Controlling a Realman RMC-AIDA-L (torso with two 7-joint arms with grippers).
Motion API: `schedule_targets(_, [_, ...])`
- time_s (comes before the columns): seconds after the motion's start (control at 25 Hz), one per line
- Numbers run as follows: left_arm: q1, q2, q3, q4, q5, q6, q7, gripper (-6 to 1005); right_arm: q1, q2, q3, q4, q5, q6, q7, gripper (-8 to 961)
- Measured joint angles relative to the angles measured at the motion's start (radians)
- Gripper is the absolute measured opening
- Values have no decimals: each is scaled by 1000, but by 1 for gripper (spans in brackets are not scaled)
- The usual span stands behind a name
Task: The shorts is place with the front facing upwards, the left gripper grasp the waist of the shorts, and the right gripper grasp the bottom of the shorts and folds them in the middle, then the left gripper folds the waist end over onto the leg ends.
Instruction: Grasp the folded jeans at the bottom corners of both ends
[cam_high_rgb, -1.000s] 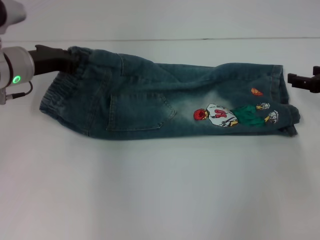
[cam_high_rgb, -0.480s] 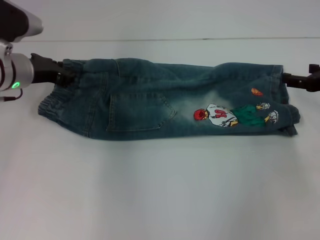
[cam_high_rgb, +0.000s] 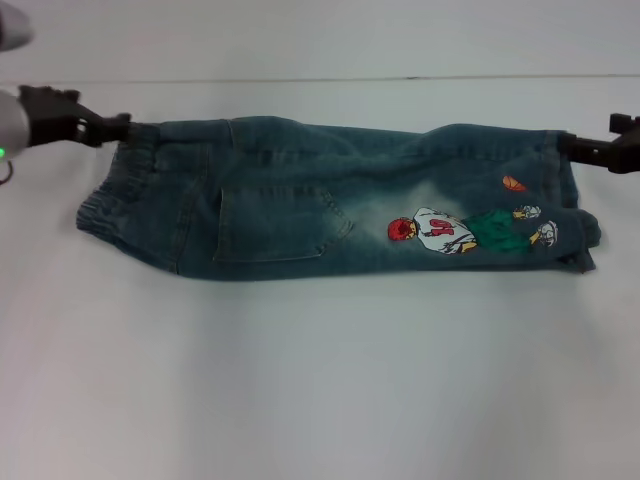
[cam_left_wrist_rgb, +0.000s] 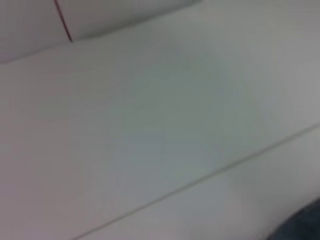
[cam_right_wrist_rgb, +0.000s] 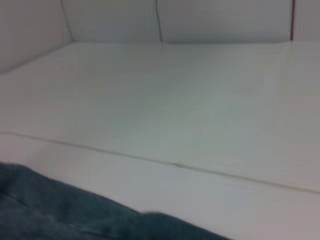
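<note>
Small blue-green denim shorts (cam_high_rgb: 330, 195) lying lengthwise-folded, black left gripper (cam_high_rgb: 118, 127) opening at the waist corner, black right gripper (cam_high_rgb: 567, 146) open at the hem corner; lengthwise fold looking done, next carrying waist end over onto leg ends.

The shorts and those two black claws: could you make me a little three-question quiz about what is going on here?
1. True or false: the shorts are already folded lengthwise, one leg lying over the other.
2. Which end is the left claw at? A) the gathered waistband B) the leg hems C) the cartoon patch
3. Fill in: the right claw is at the far corner of the ___.

Key
1. True: only one leg shape shows, with a patch pocket on top.
2. A: it is at the far corner of the waistband.
3. Leg hems, near the cartoon embroidery.
</note>
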Motion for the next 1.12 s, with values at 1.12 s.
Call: schedule_targets(1.12, [303, 8, -348, 12, -396, 587, 397, 743, -150, 2, 7, 101, 168, -608, -527, 949])
